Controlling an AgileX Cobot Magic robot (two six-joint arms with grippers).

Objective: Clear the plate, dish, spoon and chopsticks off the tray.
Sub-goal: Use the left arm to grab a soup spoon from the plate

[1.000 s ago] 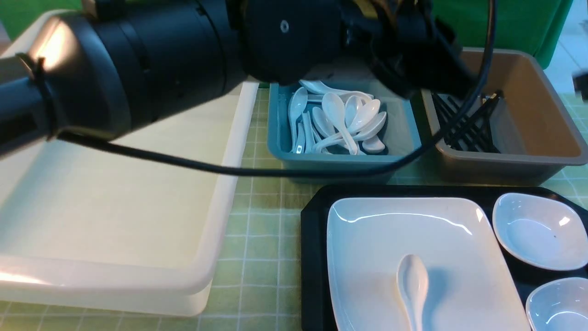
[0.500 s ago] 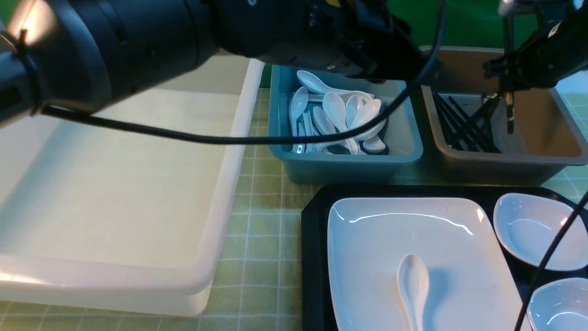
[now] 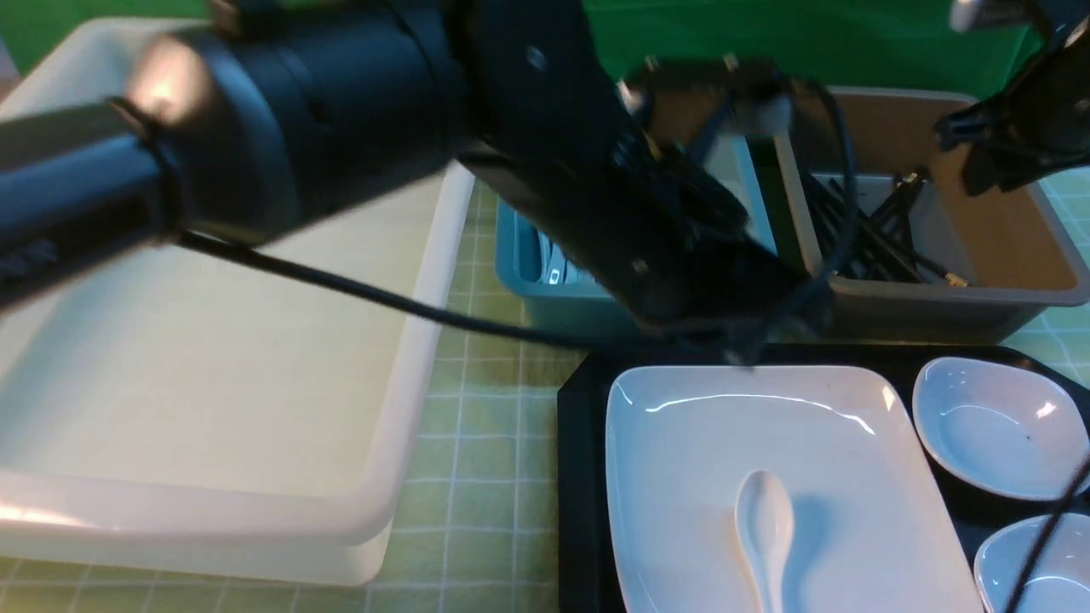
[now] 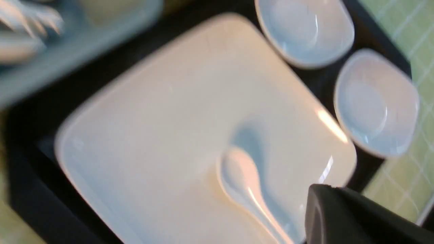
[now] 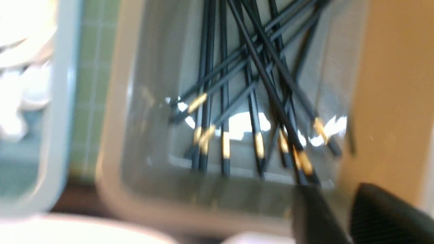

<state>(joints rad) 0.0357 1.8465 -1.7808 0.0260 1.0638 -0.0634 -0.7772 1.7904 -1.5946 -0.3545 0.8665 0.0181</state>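
The white plate (image 3: 749,426) lies on the black tray (image 3: 579,477) with the white spoon (image 3: 764,528) on it; both also show in the left wrist view, plate (image 4: 169,128), spoon (image 4: 244,183). Two small white dishes (image 3: 992,426) (image 3: 1035,566) sit on the tray's right side. The black chopsticks (image 3: 877,238) lie in the brown bin (image 3: 1005,247); they show in the right wrist view (image 5: 251,112). My left gripper (image 3: 741,345) hangs blurred over the tray's far edge; only one finger (image 4: 356,217) shows. My right gripper (image 3: 988,170) (image 5: 335,193) is above the brown bin, fingers apart and empty.
A teal bin (image 3: 545,294) of white spoons stands behind the tray, mostly hidden by my left arm. A large white tub (image 3: 213,358) fills the left side. The table has a green grid cover (image 3: 494,443).
My left arm swung from over the spoon bin down to the tray's far edge. My right gripper let go of the chopsticks, which now lie in the brown bin.
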